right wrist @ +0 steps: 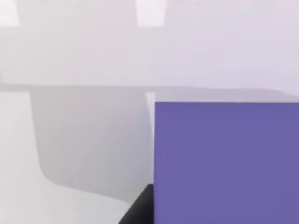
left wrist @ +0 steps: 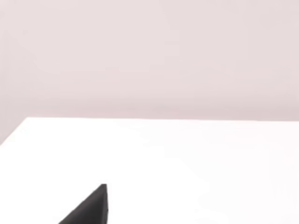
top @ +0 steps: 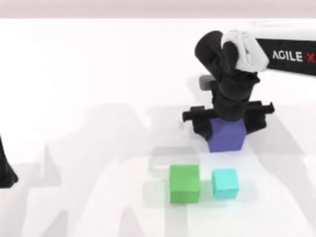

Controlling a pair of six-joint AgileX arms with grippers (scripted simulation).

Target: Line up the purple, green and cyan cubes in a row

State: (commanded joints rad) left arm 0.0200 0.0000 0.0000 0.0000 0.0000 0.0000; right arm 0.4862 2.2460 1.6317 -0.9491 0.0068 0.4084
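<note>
Right gripper [top: 226, 129] sits over the purple cube [top: 227, 136] in the top view, its black fingers down on either side of the block, one at the cube's left and one at its right. They seem to be touching the cube's faces, so it looks clamped on the cube, though the wrist above hides the contact itself and I cannot be sure of it.

Nearest the camera's lower edge in the top view stand the other two blocks. The green cube [top: 184, 183] rests on the white table [top: 89, 98], and the cyan cube [top: 225, 183] stands just beside it on the right, apart by a narrow gap, their front edges roughly level. The cyan cube is the smaller of the pair.

Farther back, the purple cube is close behind that pair, straight behind the cyan one, touching neither. It is the largest of the three. In the right wrist view the purple cube [right wrist: 226, 163] fills the lower right of the picture, with a dark finger [right wrist: 139, 210] at its lower corner.

Behind it the right arm reaches in from the table's right side. The left arm [top: 6, 170] is parked at the table's left edge; its wrist view shows bare table and a dark fingertip [left wrist: 91, 207] only.
</note>
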